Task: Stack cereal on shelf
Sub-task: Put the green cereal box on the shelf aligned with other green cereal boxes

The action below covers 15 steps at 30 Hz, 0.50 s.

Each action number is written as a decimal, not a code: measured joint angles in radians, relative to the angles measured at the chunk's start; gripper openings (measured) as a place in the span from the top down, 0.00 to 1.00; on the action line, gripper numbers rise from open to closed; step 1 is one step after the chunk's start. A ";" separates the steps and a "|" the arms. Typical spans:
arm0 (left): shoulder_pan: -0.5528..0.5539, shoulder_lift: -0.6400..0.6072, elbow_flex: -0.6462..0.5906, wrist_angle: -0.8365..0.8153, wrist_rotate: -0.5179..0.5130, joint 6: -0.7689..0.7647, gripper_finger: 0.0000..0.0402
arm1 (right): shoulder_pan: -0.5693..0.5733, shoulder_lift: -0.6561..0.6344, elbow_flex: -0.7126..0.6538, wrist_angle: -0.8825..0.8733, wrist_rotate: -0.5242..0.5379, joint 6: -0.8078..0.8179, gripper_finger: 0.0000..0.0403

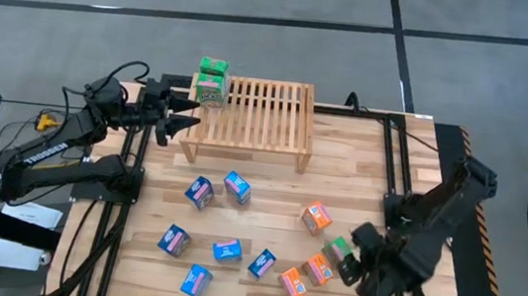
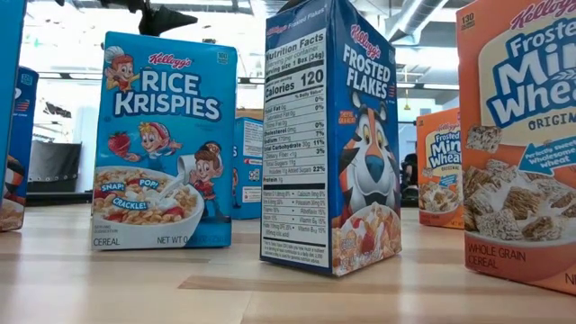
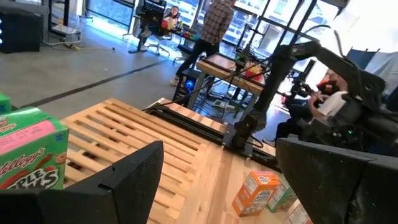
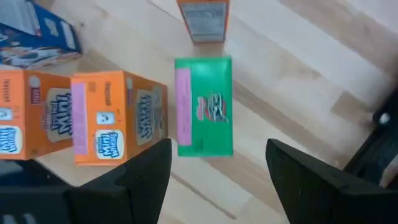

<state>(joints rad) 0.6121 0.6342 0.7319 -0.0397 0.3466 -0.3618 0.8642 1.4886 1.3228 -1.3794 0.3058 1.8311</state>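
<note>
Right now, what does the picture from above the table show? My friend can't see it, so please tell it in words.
A wooden table holds a slatted shelf with two green cereal boxes standing at its left end. The open left gripper sits beside that pair. About ten blue, orange and green boxes stand in front of the shelf, where the open right gripper hovers over a green box.

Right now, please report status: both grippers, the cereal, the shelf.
Left gripper open beside green boxes standing on shelf corner. Right gripper open above green box on table. Nothing blocking.
</note>
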 joint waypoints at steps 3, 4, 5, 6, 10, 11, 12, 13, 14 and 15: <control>0.000 0.000 0.000 0.004 0.006 0.000 0.25 | -0.076 -0.014 0.000 -0.012 -0.037 -0.136 0.29; 0.000 0.000 0.000 0.004 0.009 0.000 0.25 | -0.100 -0.014 0.000 -0.011 -0.050 -0.178 0.29; 0.000 0.000 0.000 0.004 0.012 0.001 0.25 | -0.120 -0.012 0.000 -0.013 -0.071 -0.217 0.29; 0.000 0.000 0.000 0.004 0.016 0.001 0.25 | -0.137 -0.011 0.000 -0.011 -0.094 -0.250 0.29; 0.000 0.000 0.000 0.004 0.036 0.010 0.25 | -0.190 -0.010 -0.009 0.030 -0.157 -0.334 0.23; 0.000 0.000 0.000 0.004 0.041 0.010 0.25 | -0.200 -0.010 -0.012 0.034 -0.163 -0.344 0.21; 0.000 0.000 0.000 0.004 0.042 0.011 0.25 | -0.212 -0.010 -0.014 0.032 -0.170 -0.360 0.18; 0.000 0.000 0.000 0.004 0.042 0.010 0.25 | -0.222 -0.010 -0.014 0.027 -0.178 -0.373 0.16; 0.000 0.000 0.000 0.004 0.042 0.010 0.25 | -0.230 -0.010 -0.014 0.025 -0.181 -0.385 0.14; 0.000 0.000 0.000 0.004 0.042 0.010 0.25 | -0.236 -0.010 -0.014 0.025 -0.181 -0.396 0.12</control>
<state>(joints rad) 0.6121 0.6342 0.7319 -0.0357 0.3885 -0.3517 0.6281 1.4788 1.3083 -1.3542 0.1249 1.4356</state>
